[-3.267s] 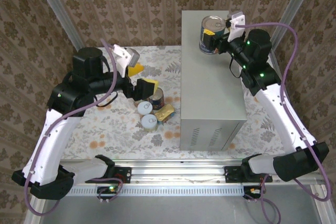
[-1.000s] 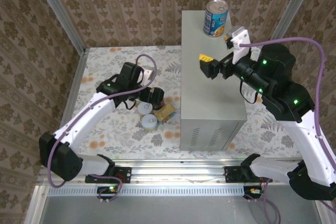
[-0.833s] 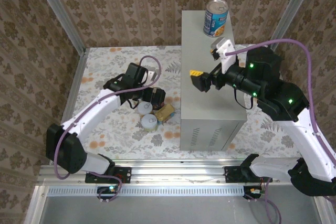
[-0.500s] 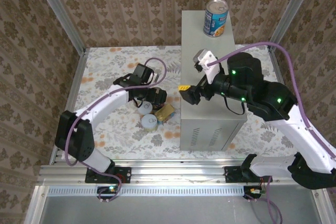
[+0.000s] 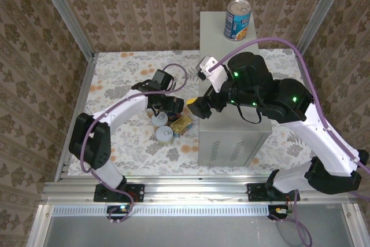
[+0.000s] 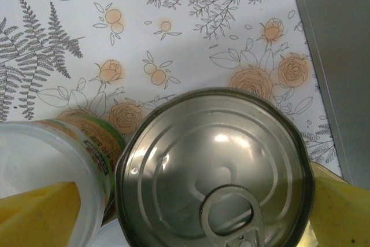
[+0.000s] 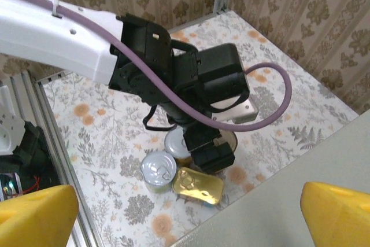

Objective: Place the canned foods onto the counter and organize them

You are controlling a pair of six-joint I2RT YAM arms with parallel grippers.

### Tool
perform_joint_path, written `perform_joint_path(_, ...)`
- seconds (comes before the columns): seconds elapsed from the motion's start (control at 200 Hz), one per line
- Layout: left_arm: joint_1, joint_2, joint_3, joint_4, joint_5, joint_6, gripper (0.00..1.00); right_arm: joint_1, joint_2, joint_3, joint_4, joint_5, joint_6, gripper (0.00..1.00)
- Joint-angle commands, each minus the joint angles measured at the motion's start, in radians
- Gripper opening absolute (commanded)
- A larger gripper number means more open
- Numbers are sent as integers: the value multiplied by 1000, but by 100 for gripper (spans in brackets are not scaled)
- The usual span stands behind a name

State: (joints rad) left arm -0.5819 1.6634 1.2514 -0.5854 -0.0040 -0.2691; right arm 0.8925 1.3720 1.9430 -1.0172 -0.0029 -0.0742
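Note:
One blue-labelled can [image 5: 238, 19] stands upright at the counter's [image 5: 231, 88] far end. Four more canned foods cluster on the floral floor left of it: three silver-lidded cans [image 5: 160, 119] [image 5: 165, 135] and a flat gold tin [image 5: 182, 124]. My left gripper [image 5: 171, 106] hangs open right over that cluster. In the left wrist view a large ring-pull lid [image 6: 217, 169] sits between its yellow fingertips [image 6: 37, 215], with a green-labelled can [image 6: 52, 166] beside it. My right gripper [image 5: 196, 108] is open with nothing in it, over the counter's left edge. Its wrist view looks down on the gold tin [image 7: 199, 185].
Patterned walls and metal frame posts [image 5: 63, 15] close in the floral floor [image 5: 115, 137]. The left arm's black wrist [image 7: 211, 91] reaches over the cans close to the counter's left side [image 7: 300, 201]. A metal rail [image 5: 191, 186] runs along the near edge.
My right arm has left the blue can at the counter's far end and swung left and nearer, past the counter's left edge. My left gripper has slid nearer and down over the cans.

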Motion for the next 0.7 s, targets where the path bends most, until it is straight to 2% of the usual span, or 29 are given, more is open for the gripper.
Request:
perform_joint_path(0.0, 2, 36, 45, -4, -28, 5, 99, 13, 13, 49, -108, 40, 14, 100)
perform_joint_path(0.44, -18, 118, 95, 6, -31, 18, 93, 18, 13, 56, -130, 79, 14, 100)
perform_joint_path(0.695, -29, 129, 114, -24, -49, 19, 83, 18, -3, 39, -120, 110, 16, 100)
